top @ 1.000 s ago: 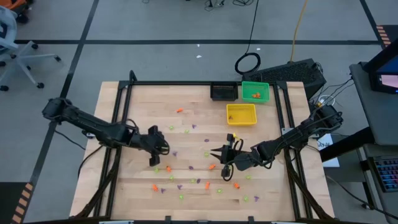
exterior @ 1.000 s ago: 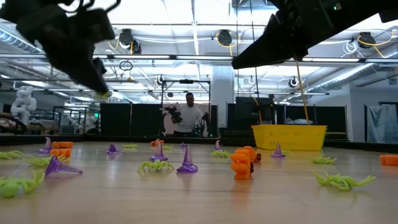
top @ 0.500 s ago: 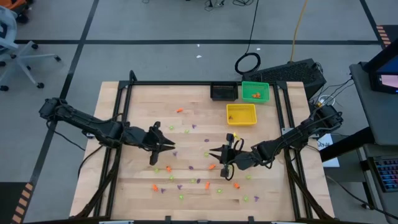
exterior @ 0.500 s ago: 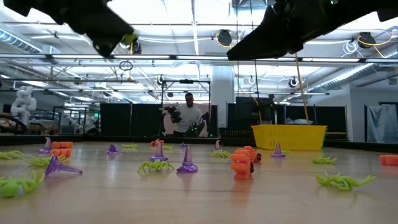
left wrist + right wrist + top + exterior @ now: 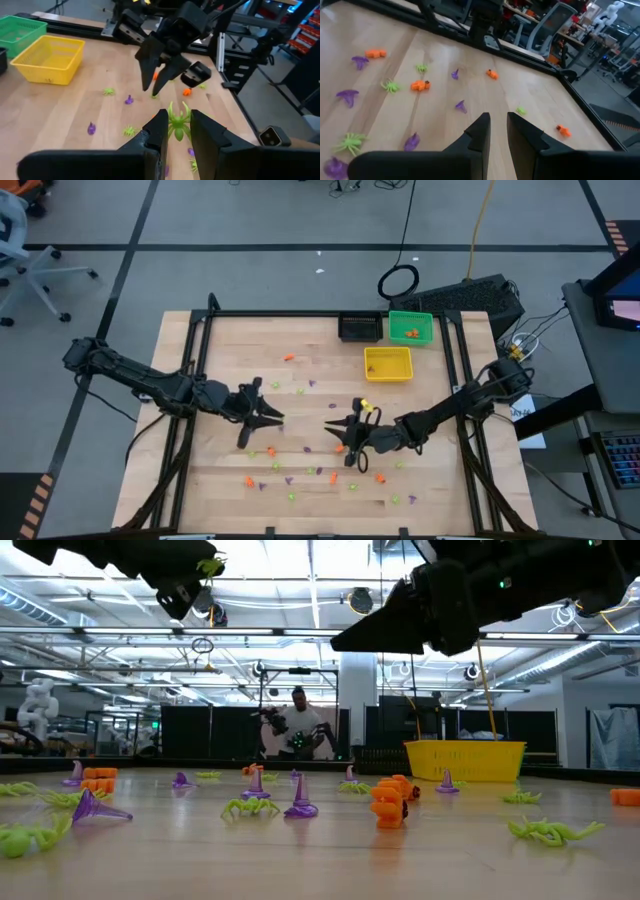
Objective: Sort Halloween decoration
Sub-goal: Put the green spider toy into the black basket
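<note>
The left gripper (image 5: 175, 131) hangs above the table's (image 5: 230, 340) middle-left, its fingers (image 5: 156, 131) clamped on a light-green spider (image 5: 177, 121). The right gripper (image 5: 495, 126) hovers just right of centre, tips narrowly apart with nothing between them — it faces the left one. The rest of the Halloween decoration (image 5: 290, 479) — orange, purple and green trinkets — lies scattered over the wood, mostly in the near half. At the far right stand a yellow bin (image 5: 388, 364), a green bin (image 5: 410, 328) holding orange pieces, and a black bin (image 5: 359, 328).
</note>
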Controlling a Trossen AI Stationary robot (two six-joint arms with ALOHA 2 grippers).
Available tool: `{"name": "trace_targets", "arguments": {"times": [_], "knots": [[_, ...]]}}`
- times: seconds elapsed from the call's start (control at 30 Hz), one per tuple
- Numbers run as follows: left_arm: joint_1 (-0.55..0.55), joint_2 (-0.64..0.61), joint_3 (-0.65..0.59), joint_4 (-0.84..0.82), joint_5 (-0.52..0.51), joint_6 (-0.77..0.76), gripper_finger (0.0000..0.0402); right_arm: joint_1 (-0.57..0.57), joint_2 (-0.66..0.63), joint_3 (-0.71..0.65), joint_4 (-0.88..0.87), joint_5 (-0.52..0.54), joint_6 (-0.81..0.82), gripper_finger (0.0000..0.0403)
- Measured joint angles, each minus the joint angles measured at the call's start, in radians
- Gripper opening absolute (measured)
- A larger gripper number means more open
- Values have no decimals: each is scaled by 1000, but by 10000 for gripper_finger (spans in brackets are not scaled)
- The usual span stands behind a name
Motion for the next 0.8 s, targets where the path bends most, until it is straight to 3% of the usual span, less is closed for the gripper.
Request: {"name": "trace_targets", "arguments": {"times": [0.3,0.67,0.8], "knots": [[7,0,15,-34,51,0,68,7,-6,55,-29,-1,-147,56],[19,7,156,-225,54,24,68,6,-1,404,-433,-5,-435,134],[19,13,183,-260,57,38,68,5,23,495,-468,-42,-577,155]]}}
